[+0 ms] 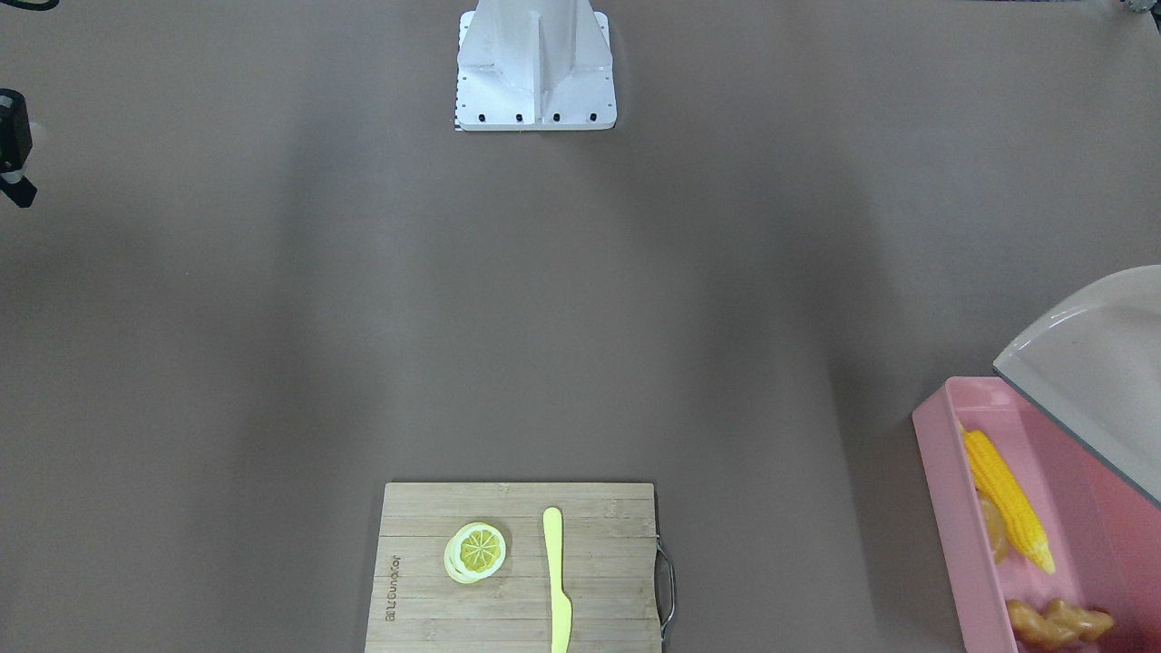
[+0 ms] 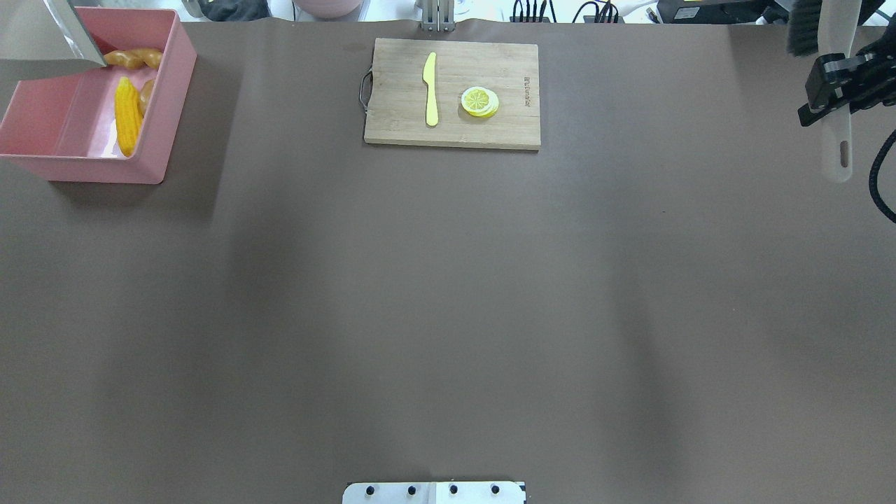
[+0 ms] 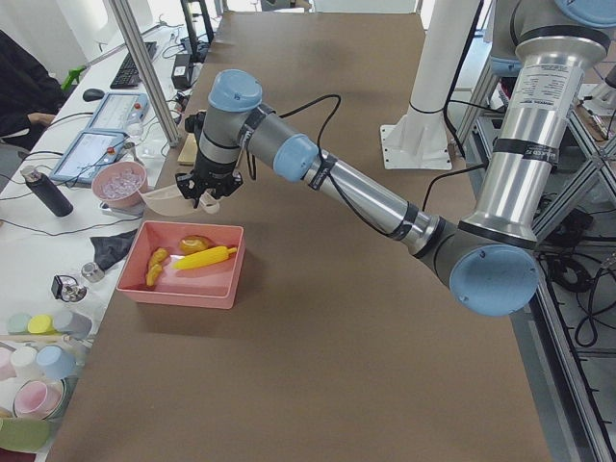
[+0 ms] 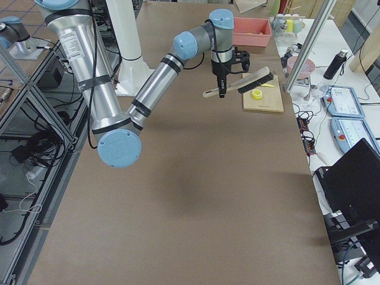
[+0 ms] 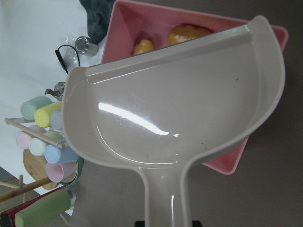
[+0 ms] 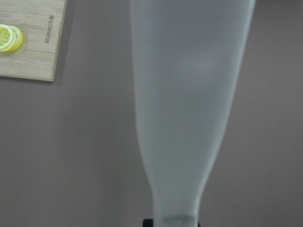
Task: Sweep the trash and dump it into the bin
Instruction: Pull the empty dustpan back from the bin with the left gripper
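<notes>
Front view, corn cob [image 1: 1007, 494], potato [image 1: 991, 537], ginger root [image 1: 1057, 622] inside pink bin [image 1: 943, 481] at far left corner of counter [image 1: 580, 317], overhead, my right jaws clamped on brush [image 2: 838, 140] near right edge, left wrist, my left jaws gripping dustpan [image 5: 175, 109] over bin

The pink bin [image 2: 166, 98] stands upright on the table, below and just ahead of the left gripper [image 3: 206, 191]. Inside lie the yellow corn cob [image 2: 127, 115], the brown potato [image 2: 146, 96] touching it, and the knobby ginger root [image 2: 133, 57] beyond them.
</notes>
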